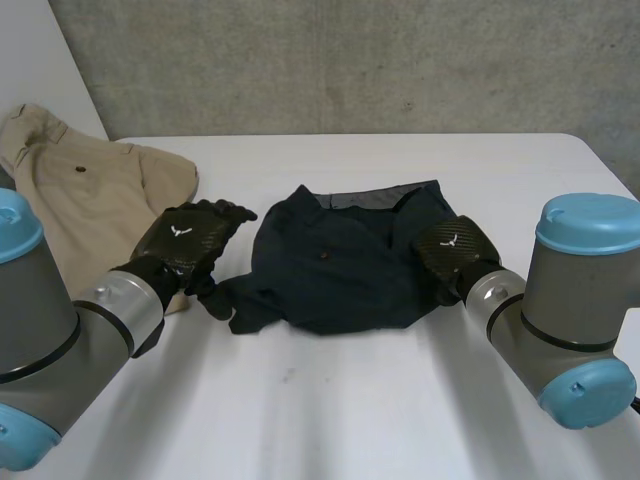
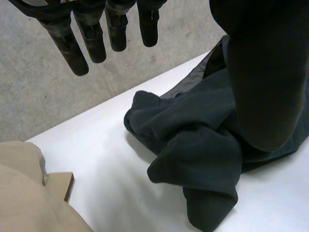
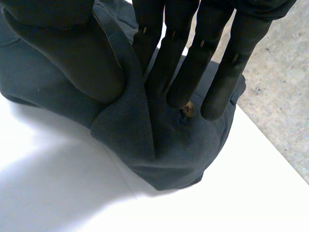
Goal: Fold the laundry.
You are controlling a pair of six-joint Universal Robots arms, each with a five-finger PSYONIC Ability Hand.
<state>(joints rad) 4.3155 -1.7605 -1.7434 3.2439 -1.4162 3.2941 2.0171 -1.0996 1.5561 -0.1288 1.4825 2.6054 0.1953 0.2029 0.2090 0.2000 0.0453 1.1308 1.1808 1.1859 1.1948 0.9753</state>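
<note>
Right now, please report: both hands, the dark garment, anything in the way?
Left hand open, beside the bunched edge of the dark garment. Right hand pinching a fold at its other edge. Beige garment lies apart.

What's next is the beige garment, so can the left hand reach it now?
Probably yes: the left hand hovers open right beside the beige garment, nothing between them; the right hand pinches the dark garment.

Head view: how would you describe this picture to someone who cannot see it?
A crumpled dark blue garment lies in the middle of a white table, with the robot's right hand pinching its right edge and the left hand open beside its left edge. A beige garment lies at the table's far left corner.
</note>
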